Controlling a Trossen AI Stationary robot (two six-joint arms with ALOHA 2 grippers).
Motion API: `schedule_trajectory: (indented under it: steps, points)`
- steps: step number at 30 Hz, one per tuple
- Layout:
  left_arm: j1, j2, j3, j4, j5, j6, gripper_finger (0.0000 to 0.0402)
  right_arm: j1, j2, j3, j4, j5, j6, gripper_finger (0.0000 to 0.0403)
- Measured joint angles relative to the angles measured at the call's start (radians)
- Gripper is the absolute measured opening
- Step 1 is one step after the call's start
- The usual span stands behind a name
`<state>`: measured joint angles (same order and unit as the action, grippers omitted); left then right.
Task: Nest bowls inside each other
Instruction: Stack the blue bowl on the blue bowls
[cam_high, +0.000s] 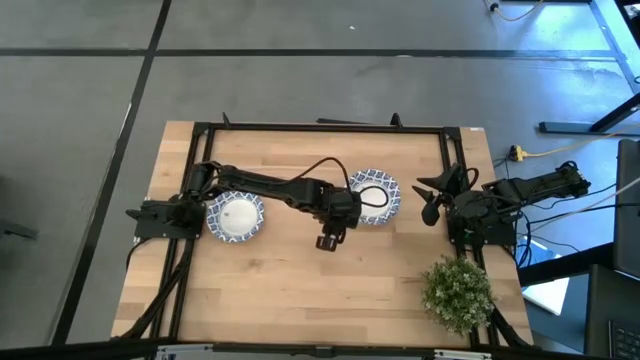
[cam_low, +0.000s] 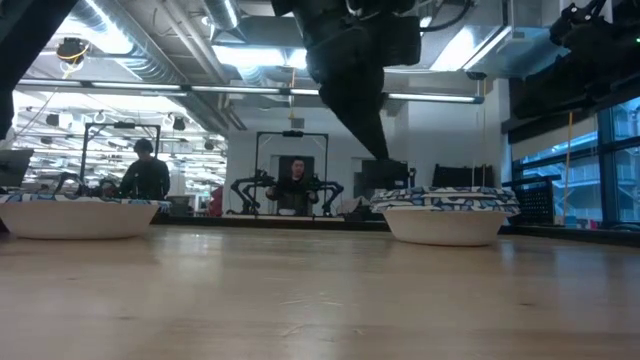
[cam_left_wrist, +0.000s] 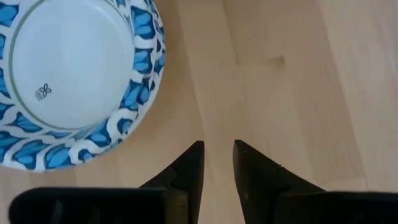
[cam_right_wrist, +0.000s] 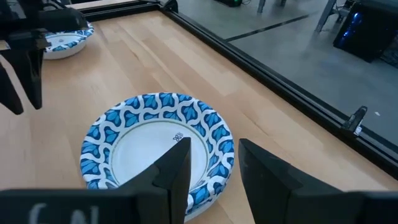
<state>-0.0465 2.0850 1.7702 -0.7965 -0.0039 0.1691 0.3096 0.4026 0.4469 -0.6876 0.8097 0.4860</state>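
Near the table's (cam_high: 300, 290) left edge sits one bowl stack (cam_high: 236, 216); toward the right, a second bowl stack (cam_high: 374, 196). Between them hovers the left gripper (cam_high: 328, 241), fingers slightly apart, empty. Right gripper (cam_high: 432, 197) waits by the right edge, parted, holding nothing. One merge remains, I'd judge.

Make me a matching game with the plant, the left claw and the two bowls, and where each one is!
Things:
1 plant
2 left claw
3 left bowl
4 right bowl

Places:
A at the table's left edge
B in a right-hand table corner
C hanging open over bare table
D mid-table, right beside the left claw

Pairs: 1-B, 2-C, 3-A, 4-D
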Motion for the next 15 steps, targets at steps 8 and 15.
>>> schedule_trajectory:
  steps: [8,15]
  points:
    - [-0.010,-0.028,-0.002,-0.095,0.005,0.017,0.0062,0.000,0.000,0.000,0.000,0.002,0.001,0.0136]
    - [-0.015,-0.158,-0.067,-0.101,0.059,0.015,0.0043,0.000,0.000,0.000,0.008,0.008,0.007,0.0136]
